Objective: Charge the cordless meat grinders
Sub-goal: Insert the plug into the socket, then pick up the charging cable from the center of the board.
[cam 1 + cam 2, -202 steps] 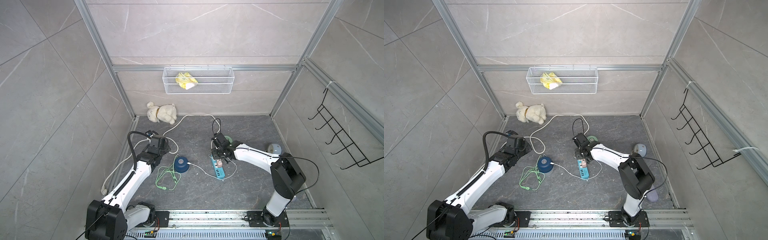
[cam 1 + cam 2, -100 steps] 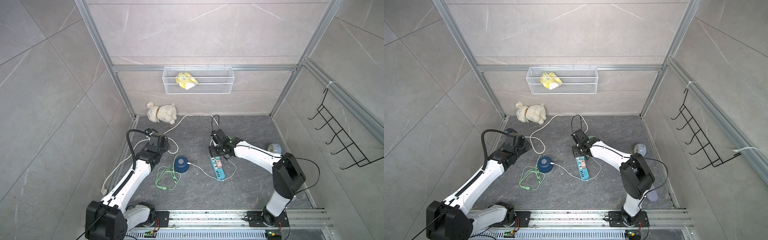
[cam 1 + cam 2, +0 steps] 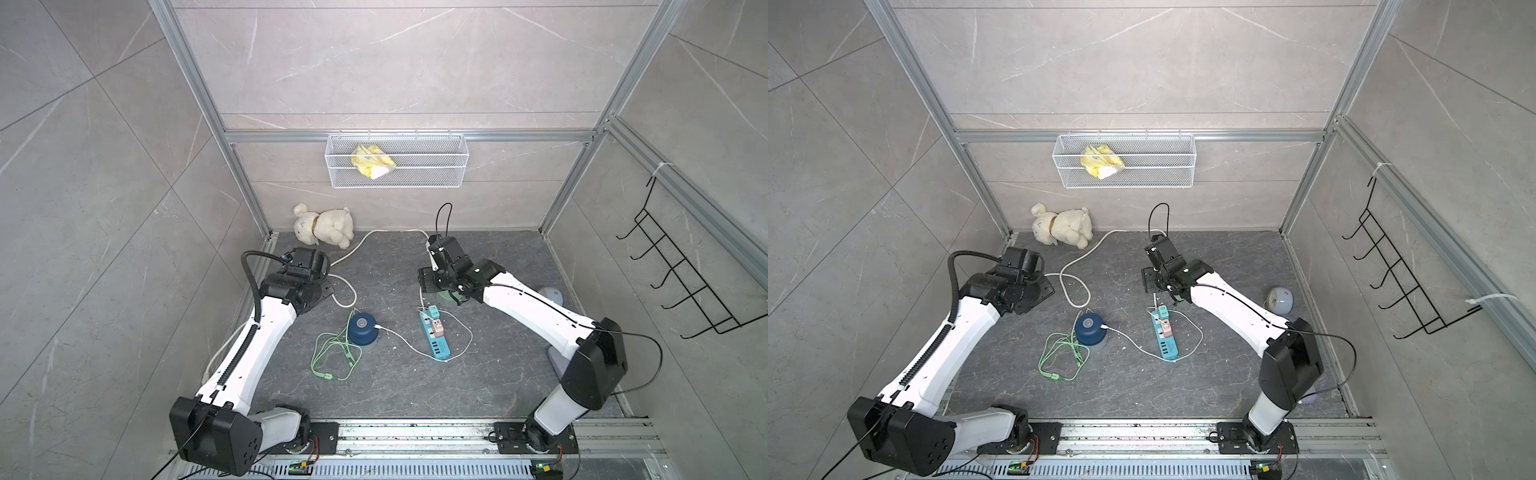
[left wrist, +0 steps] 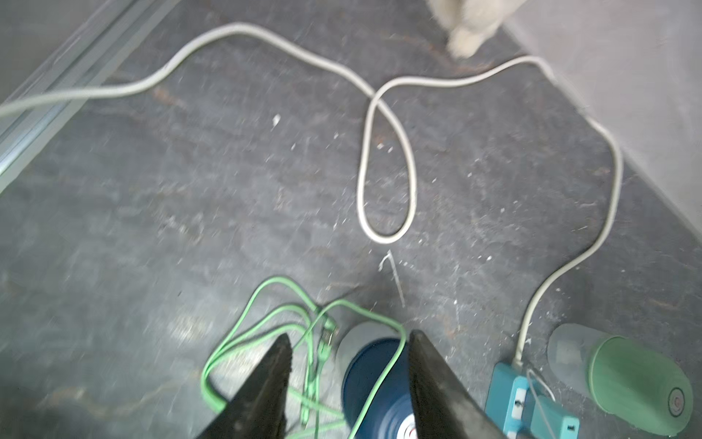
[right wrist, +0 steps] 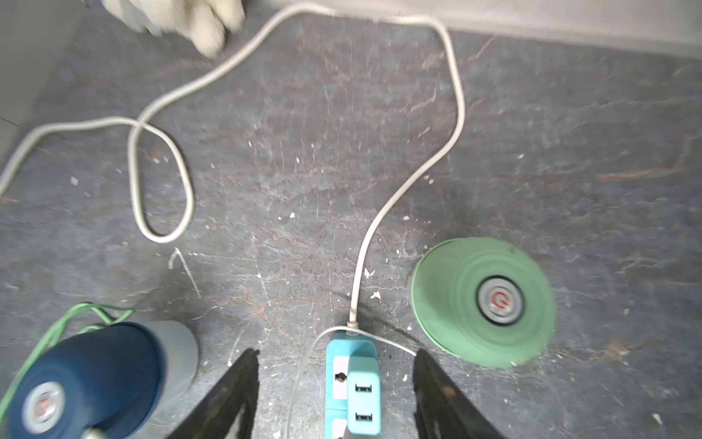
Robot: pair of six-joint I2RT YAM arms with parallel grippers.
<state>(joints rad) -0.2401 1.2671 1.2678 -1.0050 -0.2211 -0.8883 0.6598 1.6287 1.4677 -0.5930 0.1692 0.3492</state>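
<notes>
Left wrist view: left gripper (image 4: pixel 349 336) is seen with jaws parted about midway, nothing gripped. Green cable (image 4: pixel 324 342) and navy grinder (image 4: pixel 374 384) are seen on the floor beyond the fingers (image 4: pixel 262 391).

In both top views this gripper is placed left of centre, up and left of the navy grinder (image 3: pixel 362 328) and apart from it. Plush toy (image 3: pixel 324 226) is laid at the back wall, upper left of the floor. White cord (image 5: pixel 459 95) is looped across the floor and led into the upper end of the teal power strip (image 3: pixel 434 338). Green cable is coiled loose just lower left of the navy grinder.

Navy grinder is stood upright at frame centre. A thin white cable (image 3: pixel 401 338) is joined to its right side and trailed toward the strip.

Mint grinder (image 5: pixel 482 300) is stood upright just beside the strip's upper end, button up. In a top view it is mostly covered by the right arm (image 3: pixel 528 307).

Right gripper (image 5: pixel 337 351) is held with jaws wide apart over the strip's end and its teal adapter (image 5: pixel 363 395), nothing clamped.

Pale blue-grey gadget (image 3: pixel 1280 300) is set near the right wall. Wire basket (image 3: pixel 436 166) with a yellow pack (image 3: pixel 372 160) is hung on the back wall. Black hook rack (image 3: pixel 681 286) is hung on the right wall.
</notes>
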